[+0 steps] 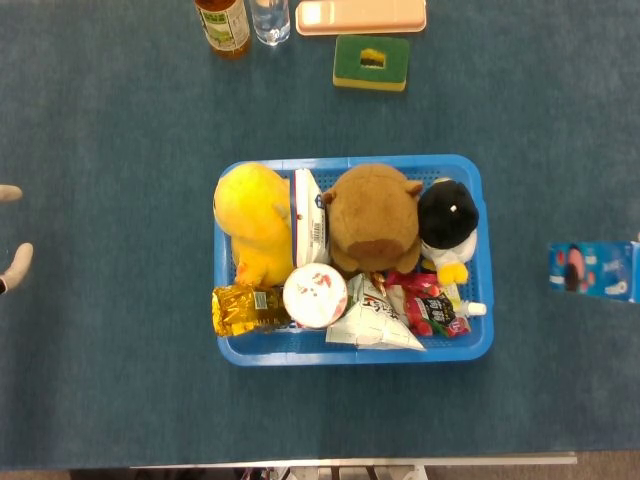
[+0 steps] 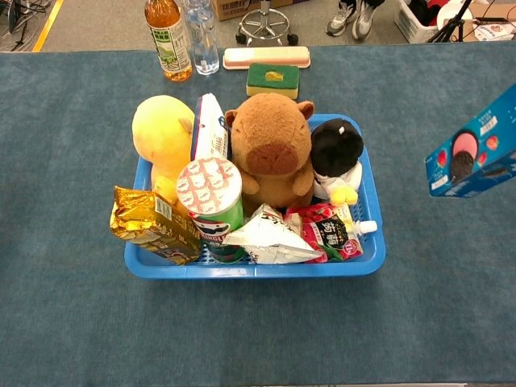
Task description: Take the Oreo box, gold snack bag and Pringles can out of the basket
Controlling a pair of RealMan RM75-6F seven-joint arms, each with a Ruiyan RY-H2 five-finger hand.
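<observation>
The blue Oreo box (image 1: 592, 271) hangs in the air right of the blue basket (image 1: 352, 354), cut by the frame edge; in the chest view the Oreo box (image 2: 476, 153) tilts up to the right, clear of the basket (image 2: 250, 268). Whatever holds it lies outside both views. The gold snack bag (image 1: 243, 308) (image 2: 149, 223) leans over the basket's front left corner. Beside it the Pringles can (image 1: 315, 295) (image 2: 211, 201) stands upright. Only fingertips of my left hand (image 1: 10, 260) show at the left edge, apart and holding nothing.
Also in the basket are a yellow plush (image 1: 252, 215), a brown plush (image 1: 372, 215), a black penguin plush (image 1: 447, 215), a white pack (image 1: 311, 220) and a red pouch (image 1: 432, 308). At the far edge stand a tea bottle (image 1: 222, 25), a water bottle (image 1: 270, 18), a pink case (image 1: 360, 15) and a sponge (image 1: 371, 62).
</observation>
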